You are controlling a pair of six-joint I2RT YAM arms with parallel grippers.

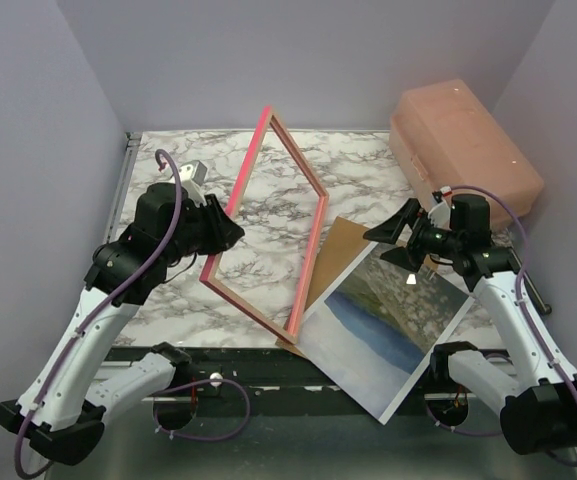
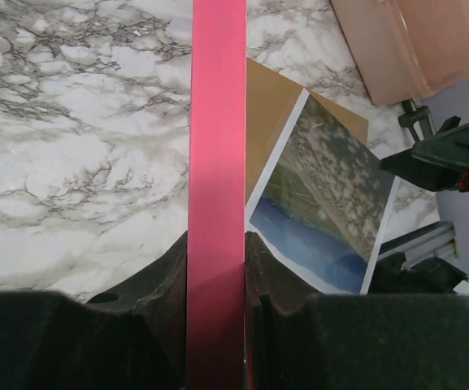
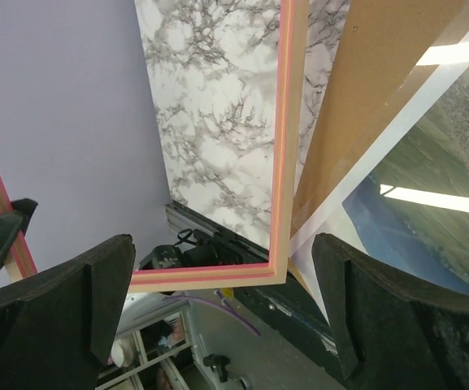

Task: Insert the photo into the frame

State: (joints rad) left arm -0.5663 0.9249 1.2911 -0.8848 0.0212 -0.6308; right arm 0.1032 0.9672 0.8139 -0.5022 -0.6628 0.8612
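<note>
- Gripping the left rail of the frame (image 1: 310, 262) with the left end effector (image 1: 230, 235), fingers narrow, pink face between them.
- Holding the right end effector (image 1: 396, 238) wide and empty, right of the frame, over the photo's (image 1: 388, 320) far edge.
- Frame tilted up off the desk (image 1: 358, 170), far end highest.
- Photo flat, picture up, just right of the frame, on a brown board (image 1: 336, 245), near corner past the desk's edge.
- Pink box (image 1: 463, 140) well right of the frame, at the back.
</note>
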